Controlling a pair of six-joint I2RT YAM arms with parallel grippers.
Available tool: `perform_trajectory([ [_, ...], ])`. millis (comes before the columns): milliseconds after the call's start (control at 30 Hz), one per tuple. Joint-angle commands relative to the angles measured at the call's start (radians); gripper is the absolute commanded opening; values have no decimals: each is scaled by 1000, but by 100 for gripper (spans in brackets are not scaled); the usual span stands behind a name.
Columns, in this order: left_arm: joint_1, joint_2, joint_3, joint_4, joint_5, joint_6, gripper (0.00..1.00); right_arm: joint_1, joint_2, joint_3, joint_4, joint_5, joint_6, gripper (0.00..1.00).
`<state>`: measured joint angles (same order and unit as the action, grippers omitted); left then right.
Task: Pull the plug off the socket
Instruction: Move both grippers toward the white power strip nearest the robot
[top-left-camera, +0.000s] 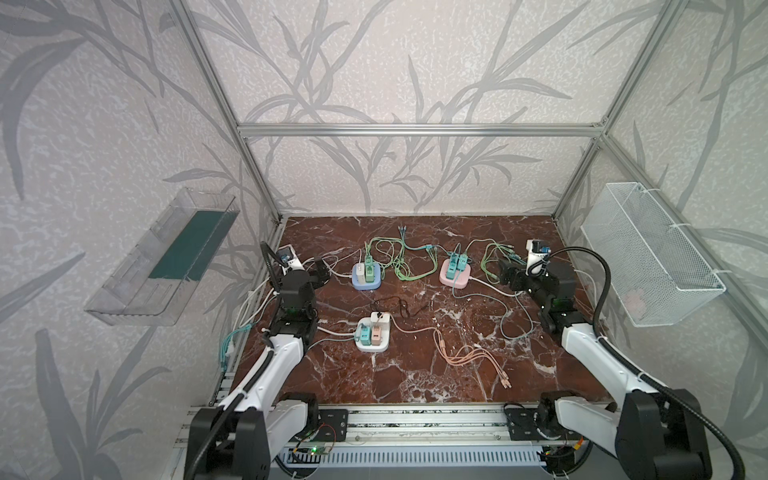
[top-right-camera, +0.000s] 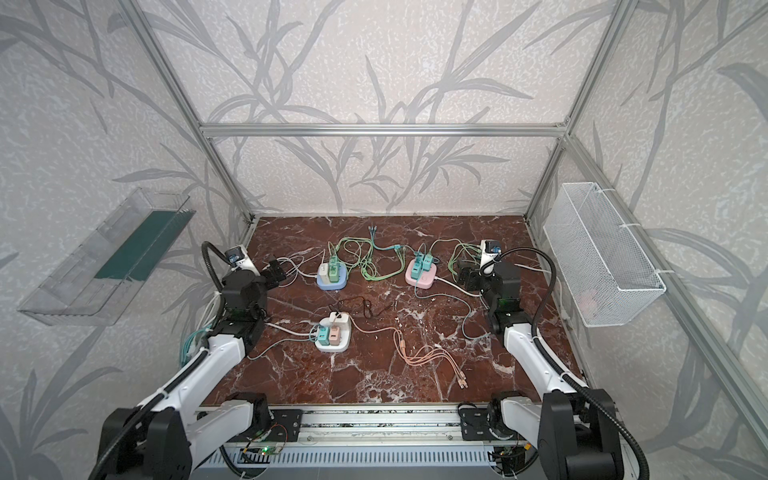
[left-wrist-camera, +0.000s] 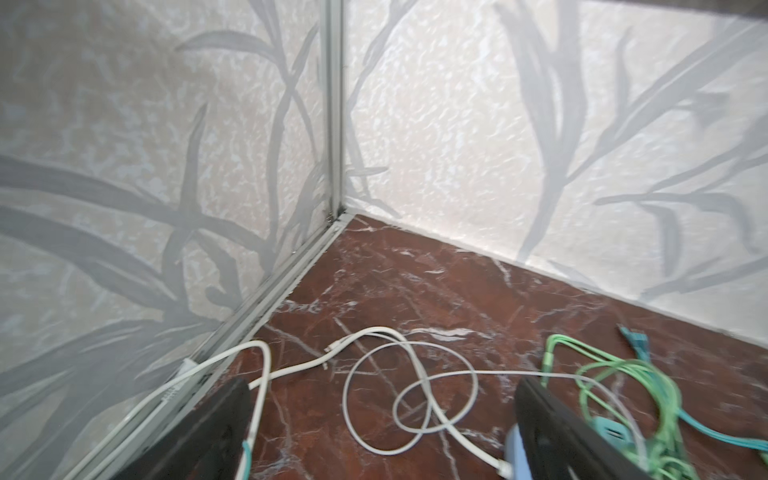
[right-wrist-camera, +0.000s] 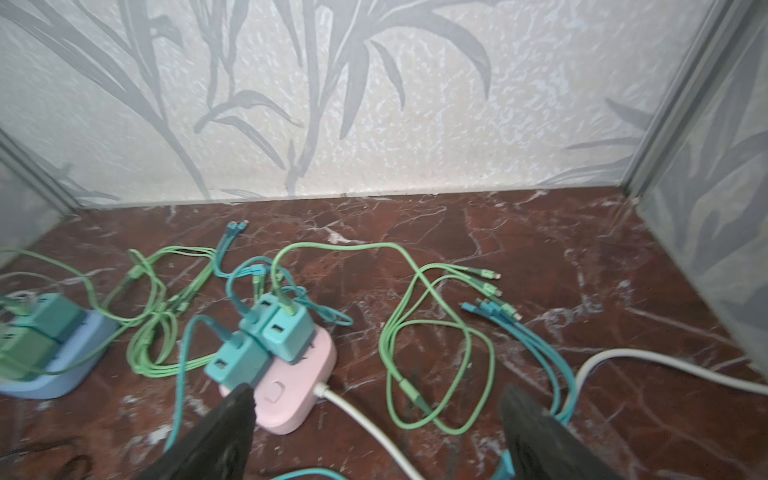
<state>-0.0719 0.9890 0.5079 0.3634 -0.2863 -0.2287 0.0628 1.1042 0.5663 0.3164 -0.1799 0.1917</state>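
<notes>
Leftmost, the left gripper (top-left-camera: 319, 269) hangs well above the table near the side rail with its fingers spread wide. Only loops of white cable (left-wrist-camera: 411, 374) lie on the marble below the gap. It is on the move, clear of the work, just beside the blue socket block (top-left-camera: 365, 279), whose plugs all sit seated. Nearer the front, the white socket block (top-left-camera: 374, 336) also keeps its plugs in.

Right of centre stands the pink socket block (right-wrist-camera: 286, 395) with its teal plugs (right-wrist-camera: 286, 332) upright and pushed home, so the task's plug is not yet out. The right gripper (right-wrist-camera: 378, 390) is held well above the table and aimed at that block. Its fingers are spread and grip nothing, and both fingertips are still well away from the nearest teal plug (right-wrist-camera: 239, 361), probably the one meant.

As for room, the space above the plugs is free and the back wall is well apart. Green cable (right-wrist-camera: 440, 332) loops beside the block, and its white power cord (right-wrist-camera: 365, 419) runs out under the gripper; either could snag. Nothing pins the block down, so it may lift with the plug.
</notes>
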Motion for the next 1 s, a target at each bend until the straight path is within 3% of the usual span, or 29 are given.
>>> perform_trajectory([
  [0, -81, -105, -22, -240, 58, -77, 99, 10, -57, -38, -103, -190, 209, 85],
  [167, -232, -302, -20, -449, -87, -100, 99, 100, -161, -100, -119, -205, 327, 82],
  [300, -313, -451, -42, -581, -154, -169, 99, 244, -234, -135, -145, -108, 357, 82],
  [467, -412, -539, -22, -749, -166, -264, 99, 459, -256, -161, -136, -6, 425, 80],
  [767, -604, -598, 13, -975, -245, -471, 90, 811, -81, -161, -19, 193, 556, 73],
  [967, -722, -626, 46, -1086, -292, -555, 84, 928, 83, -82, -3, 207, 591, 70],
])
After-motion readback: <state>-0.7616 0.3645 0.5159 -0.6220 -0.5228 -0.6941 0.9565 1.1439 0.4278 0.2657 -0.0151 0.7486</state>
